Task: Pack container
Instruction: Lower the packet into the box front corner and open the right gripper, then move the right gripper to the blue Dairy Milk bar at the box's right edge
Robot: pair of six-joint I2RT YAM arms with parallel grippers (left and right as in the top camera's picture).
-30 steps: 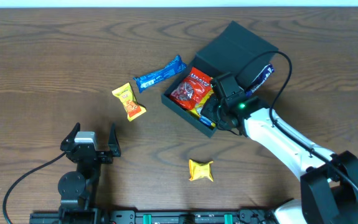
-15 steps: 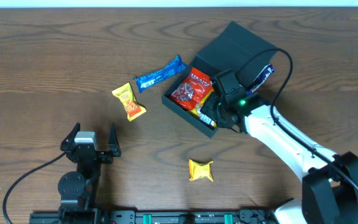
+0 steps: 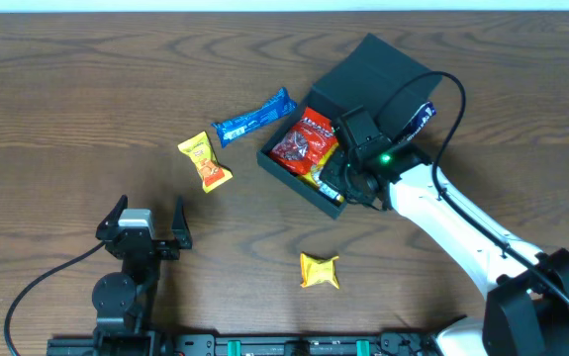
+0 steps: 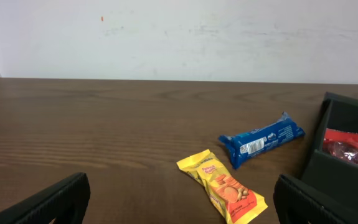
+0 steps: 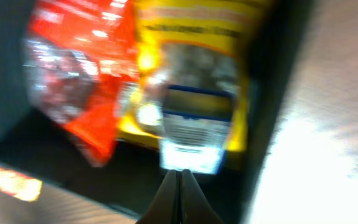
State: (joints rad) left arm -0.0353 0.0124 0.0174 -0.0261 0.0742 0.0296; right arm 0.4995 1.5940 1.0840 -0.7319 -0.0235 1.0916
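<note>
Two glossy crinkled wrappers, a red packet [image 3: 304, 141] and a yellow packet [image 5: 191, 56], lie blurred in the matte square box [image 3: 373, 71] under the closed right end effector [image 5: 180, 178]; the left end effector [image 3: 148, 208] stands open.

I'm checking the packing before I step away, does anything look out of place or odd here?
Nothing looks spilled or damaged. The box sits askew with its lid open, and four packets lie outside it: the blue packet beside it, the orange-yellow packet further left, the dark blue packet by the lid at right, and the small yellow packet nearer the front.
</note>
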